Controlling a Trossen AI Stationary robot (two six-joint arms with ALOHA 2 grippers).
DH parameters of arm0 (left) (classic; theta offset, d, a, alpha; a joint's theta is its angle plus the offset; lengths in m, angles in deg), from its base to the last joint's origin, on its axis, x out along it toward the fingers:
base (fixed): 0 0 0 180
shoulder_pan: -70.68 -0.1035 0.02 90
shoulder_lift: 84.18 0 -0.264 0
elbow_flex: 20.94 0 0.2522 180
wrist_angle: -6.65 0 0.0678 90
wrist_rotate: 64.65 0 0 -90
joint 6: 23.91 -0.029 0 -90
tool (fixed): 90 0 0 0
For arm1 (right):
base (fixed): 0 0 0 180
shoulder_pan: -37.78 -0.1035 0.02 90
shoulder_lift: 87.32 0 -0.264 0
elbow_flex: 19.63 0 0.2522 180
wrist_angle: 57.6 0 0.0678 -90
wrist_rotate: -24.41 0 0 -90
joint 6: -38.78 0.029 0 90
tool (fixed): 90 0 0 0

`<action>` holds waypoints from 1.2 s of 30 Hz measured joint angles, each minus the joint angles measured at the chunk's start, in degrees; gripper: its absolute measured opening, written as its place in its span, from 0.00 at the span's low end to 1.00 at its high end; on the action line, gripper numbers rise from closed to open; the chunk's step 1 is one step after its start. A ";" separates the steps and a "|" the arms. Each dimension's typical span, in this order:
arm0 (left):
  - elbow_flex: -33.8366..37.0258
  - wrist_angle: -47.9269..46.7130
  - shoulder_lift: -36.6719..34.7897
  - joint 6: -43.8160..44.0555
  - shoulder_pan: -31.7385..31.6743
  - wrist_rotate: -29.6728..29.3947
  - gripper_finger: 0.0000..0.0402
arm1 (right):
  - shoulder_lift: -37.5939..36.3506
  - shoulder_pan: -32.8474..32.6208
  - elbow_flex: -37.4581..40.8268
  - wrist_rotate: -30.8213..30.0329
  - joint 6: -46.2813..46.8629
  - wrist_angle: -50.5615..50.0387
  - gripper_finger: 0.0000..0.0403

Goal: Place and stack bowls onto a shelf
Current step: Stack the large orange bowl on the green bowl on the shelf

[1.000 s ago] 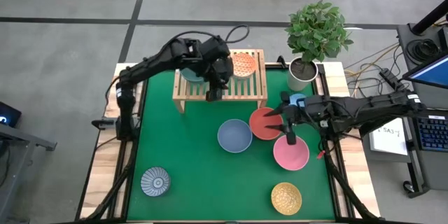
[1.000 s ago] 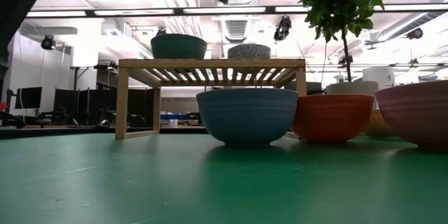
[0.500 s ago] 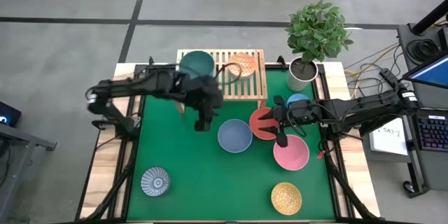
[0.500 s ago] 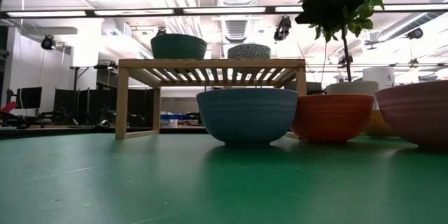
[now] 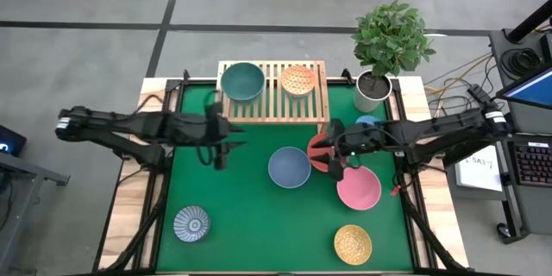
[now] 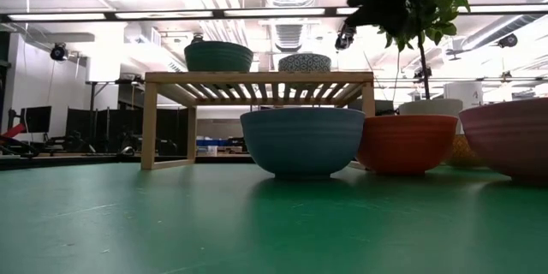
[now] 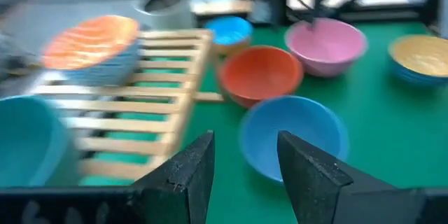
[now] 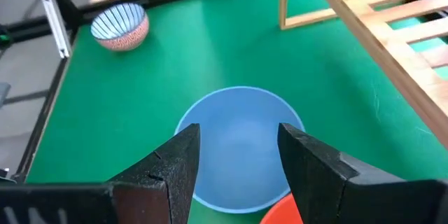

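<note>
High view, near edge of the green table (image 5: 224, 250): dark grey-blue patterned bowl (image 5: 191, 223) near the left corner, yellow patterned bowl (image 5: 353, 243) near the right. Both loose, well apart from either arm.

Middle of table: pink bowl (image 5: 359, 188), blue-grey bowl (image 5: 289, 167), red bowl (image 5: 321, 151) clustered; red is just beside both of the others. Right pincer (image 5: 333, 163) hovers over the red bowl's edge facing the blue-grey bowl; right wrist view shows its fingers (image 8: 164, 171) spread, nothing between them, blue-grey bowl directly ahead. Left pincer (image 5: 216, 146) hangs over bare mat between shelf and blue-grey bowl, fingers parted and empty in left wrist view.

Far side: shelf (image 5: 273, 115) carries green bowl (image 5: 242, 81) and orange patterned bowl (image 5: 298, 79), side by side, not stacked. Light blue bowl (image 5: 366, 123) sits by the plant pot (image 5: 372, 91), partly hidden by the right arm.

Judgement: six bowls not yet shelved. Risks:
- both pincers near the blue-grey bowl; arms could collide if both go for it.
- right pincer descending could clip the red rim and shove the cluster.
- a fingertip rim grip may let the bowl tip or slip.
</note>
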 joint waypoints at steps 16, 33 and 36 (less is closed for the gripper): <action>14.03 0.55 -22.14 3.14 -0.02 -9.60 0.35 | 27.10 -2.77 -27.00 3.14 5.77 -44.59 0.45; 13.76 -1.11 -25.79 1.75 -0.02 -9.53 0.35 | 38.00 -4.98 -25.81 -5.77 6.32 -45.31 0.40; 13.76 -1.13 -25.71 1.72 -0.02 -9.51 0.35 | 38.88 -4.96 -25.66 -5.86 6.49 -45.37 0.30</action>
